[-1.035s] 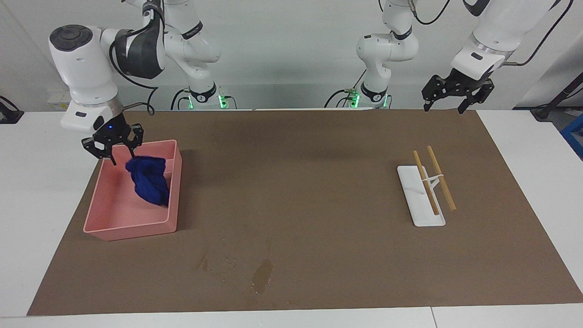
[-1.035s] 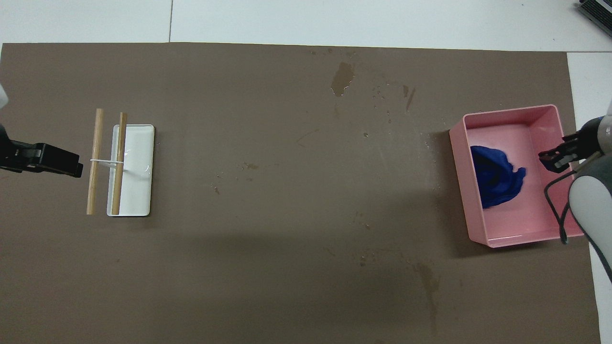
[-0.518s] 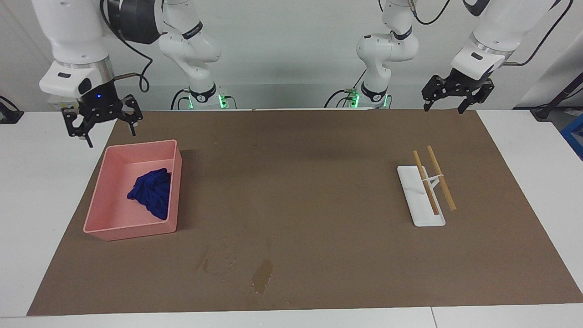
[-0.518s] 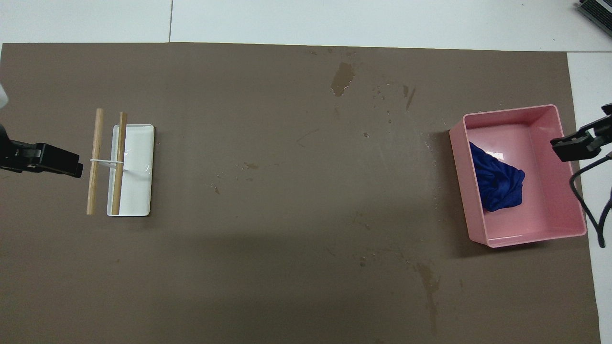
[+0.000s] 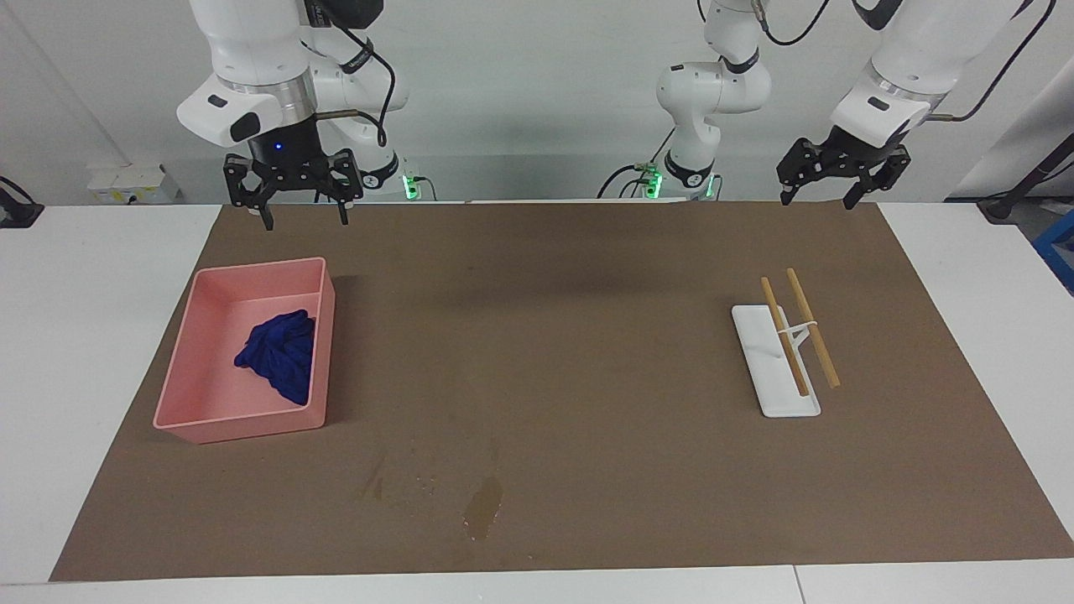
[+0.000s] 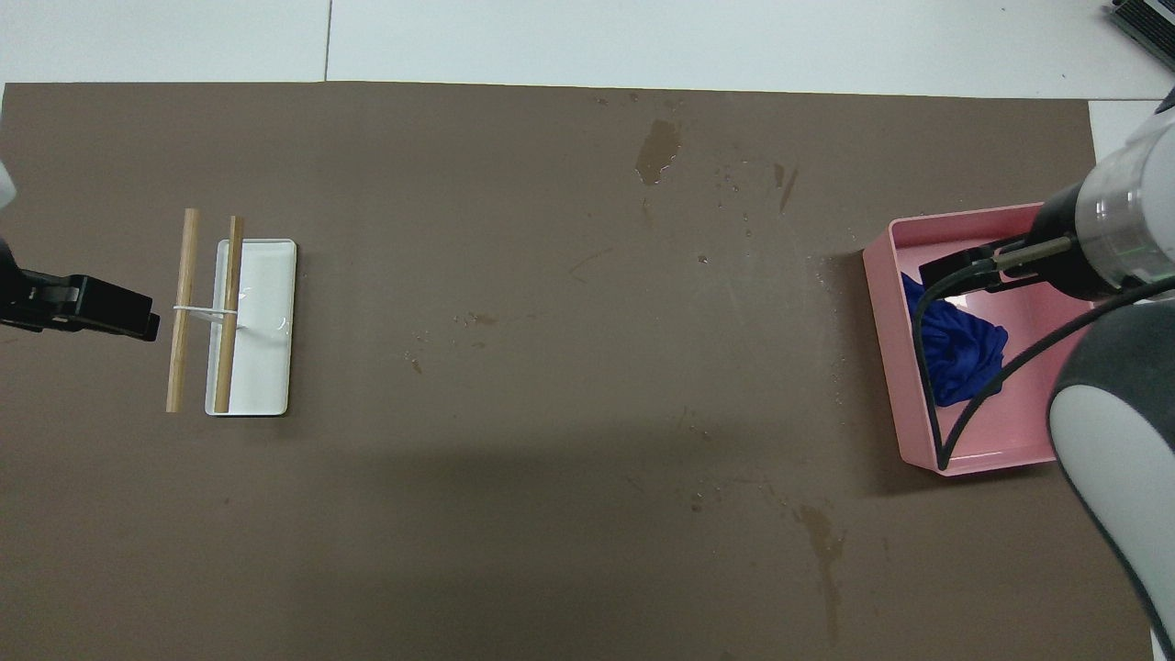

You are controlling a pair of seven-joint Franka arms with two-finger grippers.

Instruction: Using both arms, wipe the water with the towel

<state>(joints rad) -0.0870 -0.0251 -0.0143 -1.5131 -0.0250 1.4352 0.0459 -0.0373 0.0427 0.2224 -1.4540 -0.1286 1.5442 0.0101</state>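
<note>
The blue towel (image 5: 279,352) lies crumpled in the pink tub (image 5: 210,419) at the right arm's end of the mat; it also shows in the overhead view (image 6: 959,353). Water (image 5: 484,507) lies as a dark blotch with streaks and beads (image 5: 394,485) on the brown mat, farther from the robots than the tub; the overhead view shows the water (image 6: 657,151) too. My right gripper (image 5: 304,220) is open and empty, raised over the tub. My left gripper (image 5: 818,201) is open and empty, waiting over the mat's edge at the left arm's end.
A white tray (image 5: 776,394) with two wooden sticks (image 5: 812,327) across it sits toward the left arm's end, also seen in the overhead view (image 6: 266,367). White table surrounds the mat. In the overhead view the right arm (image 6: 1111,441) covers part of the tub (image 6: 881,349).
The right gripper rose out of the tub and is now above it. The towel, earlier bunched up at the fingers, has settled in the tub. The left arm has not moved.
</note>
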